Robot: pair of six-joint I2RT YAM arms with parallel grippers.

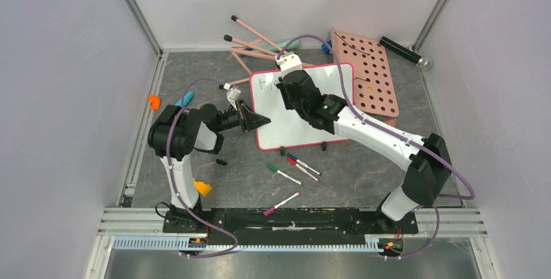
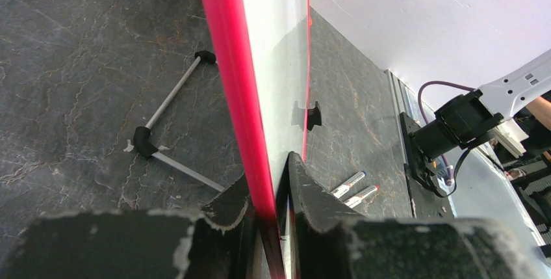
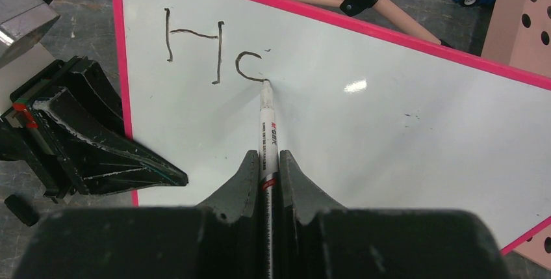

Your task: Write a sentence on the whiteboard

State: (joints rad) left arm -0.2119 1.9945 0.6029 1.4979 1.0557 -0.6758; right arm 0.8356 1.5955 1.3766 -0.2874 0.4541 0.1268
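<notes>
The whiteboard (image 1: pixel 310 123), glossy white with a pink-red rim, lies mid-table; it also shows in the right wrist view (image 3: pixel 364 129) and edge-on in the left wrist view (image 2: pixel 227 64). My left gripper (image 1: pixel 260 121) (image 2: pixel 268 191) is shut on the board's left rim. My right gripper (image 1: pixel 290 87) (image 3: pixel 266 162) is shut on a white marker (image 3: pixel 268 119) whose tip touches the board. The sentence (image 3: pixel 214 51) reads "H" and a part-drawn "o" in black at the board's top left.
Pink rods with black joints (image 1: pixel 250 41) and a pink panel full of holes (image 1: pixel 367 71) lie behind the board. Loose markers (image 1: pixel 302 167) (image 2: pixel 354 188) lie in front of it. A black cylinder (image 1: pixel 399 50) lies at the back right. An orange piece (image 1: pixel 203 188) sits near the left base.
</notes>
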